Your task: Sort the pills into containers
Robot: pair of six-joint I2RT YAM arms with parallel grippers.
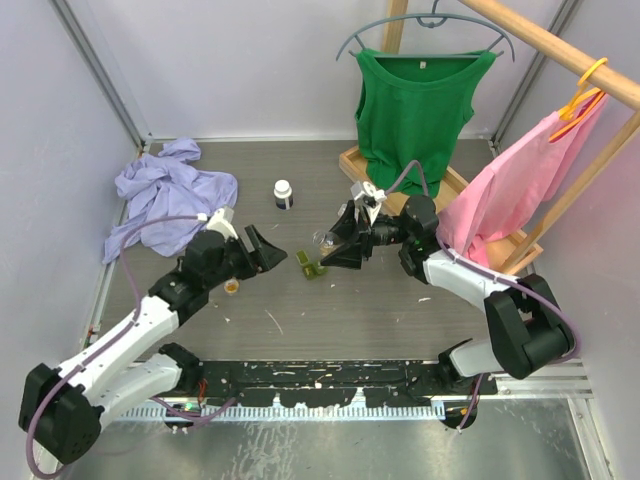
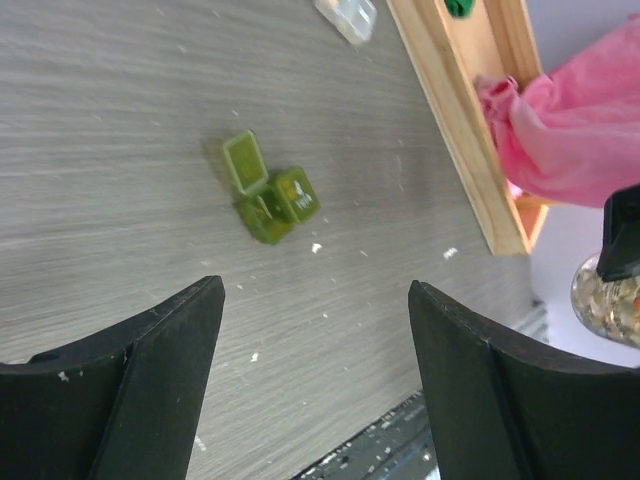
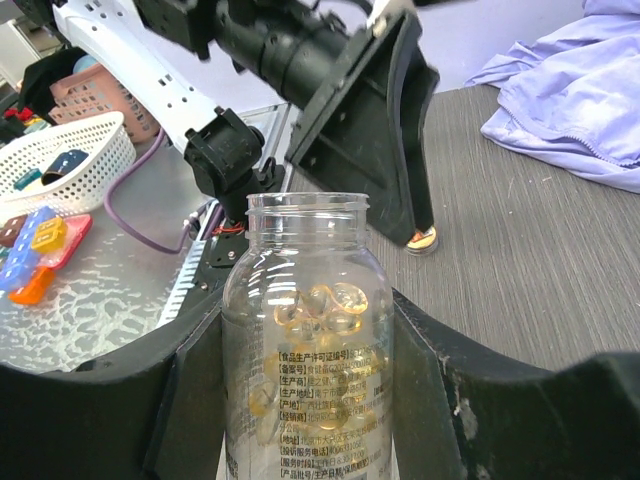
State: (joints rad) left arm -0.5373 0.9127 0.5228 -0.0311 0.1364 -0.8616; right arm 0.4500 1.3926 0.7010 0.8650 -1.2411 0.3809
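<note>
Two small pill cases lie on the grey table (image 1: 300, 320), between the grippers. The green case (image 2: 268, 192) is judged light, stiff and slippery: a nudge would probably send it skating over the smooth top, and a push from above could tip it. The safest hold looks to be low across the long sides of the body, never on the thin hinged lid (image 2: 245, 160). It is translucent olive with two cells, one with its lid flipped open, the other shut and bearing a pale mark. The clear case (image 2: 347, 14) lies just beyond it, cut by the frame edge and near the wooden rack (image 2: 455, 120), so its cells cannot be read.

The amber capsules (image 3: 322, 305), likely smooth and prone to roll, fill the lower part of an uncapped clear bottle (image 3: 305, 230). The right gripper (image 3: 305, 340) has its fingers closed on the bottle's sides, close by the cases. The left gripper (image 2: 315, 290) faces the green case with fingers wide and nothing between them.

Further out are a small gold cap (image 1: 232, 288), a white bottle (image 1: 283, 193), a lilac shirt (image 1: 170, 195), a green vest (image 1: 415, 110) and a pink top (image 1: 500, 190)
</note>
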